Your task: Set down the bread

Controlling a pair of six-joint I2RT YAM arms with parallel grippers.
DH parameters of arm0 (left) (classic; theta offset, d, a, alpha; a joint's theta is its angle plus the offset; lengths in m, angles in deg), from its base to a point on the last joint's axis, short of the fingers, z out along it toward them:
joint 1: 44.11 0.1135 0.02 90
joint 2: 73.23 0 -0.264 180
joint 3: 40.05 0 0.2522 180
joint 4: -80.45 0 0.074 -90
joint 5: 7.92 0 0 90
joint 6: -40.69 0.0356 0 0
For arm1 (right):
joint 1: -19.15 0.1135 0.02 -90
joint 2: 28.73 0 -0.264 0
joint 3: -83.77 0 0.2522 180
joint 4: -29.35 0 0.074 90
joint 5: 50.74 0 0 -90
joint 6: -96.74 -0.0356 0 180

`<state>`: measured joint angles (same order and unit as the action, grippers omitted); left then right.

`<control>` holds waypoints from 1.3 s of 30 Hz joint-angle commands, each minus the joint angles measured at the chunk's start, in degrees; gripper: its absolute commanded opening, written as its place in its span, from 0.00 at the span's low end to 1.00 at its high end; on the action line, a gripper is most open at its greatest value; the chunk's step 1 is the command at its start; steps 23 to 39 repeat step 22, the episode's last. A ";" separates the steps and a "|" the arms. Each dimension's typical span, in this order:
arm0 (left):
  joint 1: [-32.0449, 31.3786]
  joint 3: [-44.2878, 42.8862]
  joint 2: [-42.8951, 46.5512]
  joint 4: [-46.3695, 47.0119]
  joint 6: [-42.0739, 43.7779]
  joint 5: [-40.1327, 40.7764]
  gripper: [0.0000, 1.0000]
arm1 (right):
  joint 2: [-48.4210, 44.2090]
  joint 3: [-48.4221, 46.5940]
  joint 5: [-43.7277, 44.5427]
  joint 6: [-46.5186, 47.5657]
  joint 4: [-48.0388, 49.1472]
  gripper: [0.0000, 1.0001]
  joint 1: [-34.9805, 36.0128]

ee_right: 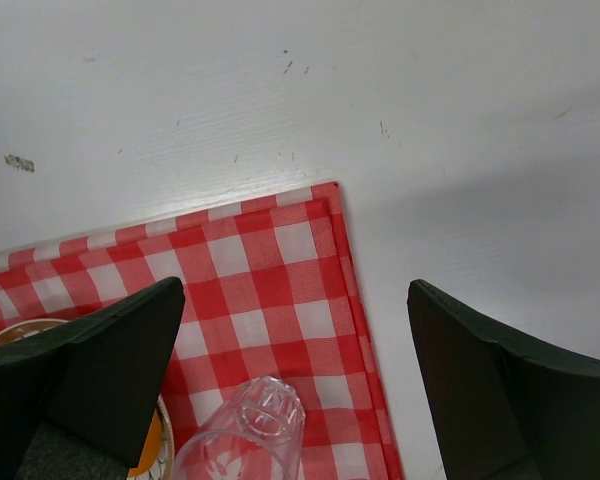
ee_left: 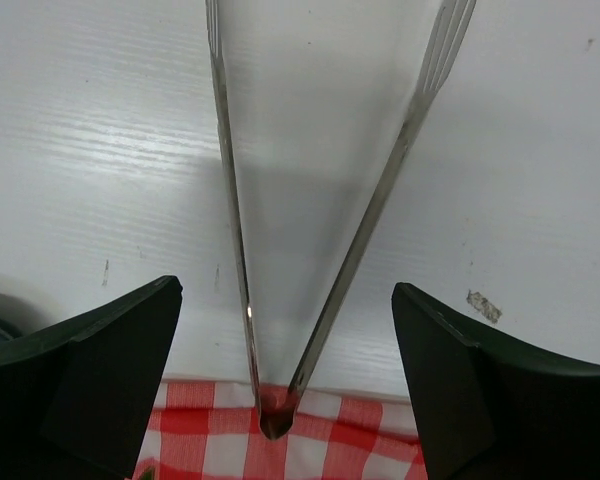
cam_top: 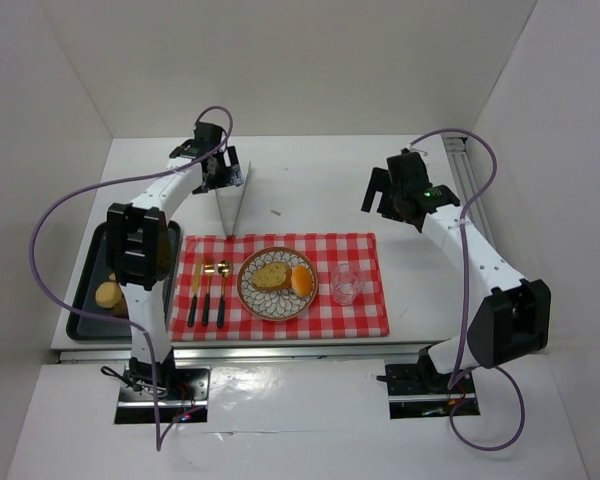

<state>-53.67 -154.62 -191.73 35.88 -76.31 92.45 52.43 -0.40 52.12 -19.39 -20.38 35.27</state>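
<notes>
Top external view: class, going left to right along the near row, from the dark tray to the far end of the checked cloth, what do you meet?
Tray → cutlery → plate → glass

bright, even overhead light, soft faint shadows, mostly sharp

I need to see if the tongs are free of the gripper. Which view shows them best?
Left wrist: the tongs sit close up, clear inside the open left gripper. Top external shows them small and partly hidden; right wrist misses them.
</notes>
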 commanded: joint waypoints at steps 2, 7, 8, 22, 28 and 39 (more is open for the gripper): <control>-0.02 -2.81 9.67 -5.65 0.29 -0.18 1.00 | 0.05 -0.52 0.67 -0.59 2.04 1.00 -0.47; -0.02 3.68 19.51 -7.07 -0.33 -2.28 1.00 | -1.00 -0.52 1.38 -0.59 2.04 1.00 -0.47; -0.02 5.52 23.19 -7.07 -0.33 -2.98 1.00 | -1.01 -0.52 1.38 -0.59 2.04 1.00 -0.47; 1.65 25.57 41.15 -2.24 0.81 -11.69 1.00 | -4.87 2.56 1.90 -0.59 1.42 1.00 -0.47; 1.65 25.57 41.15 -2.24 0.81 -11.69 1.00 | -4.87 2.56 1.90 -0.59 1.42 1.00 -0.47; 1.65 25.57 41.15 -2.24 0.81 -11.69 1.00 | -4.87 2.56 1.90 -0.59 1.42 1.00 -0.47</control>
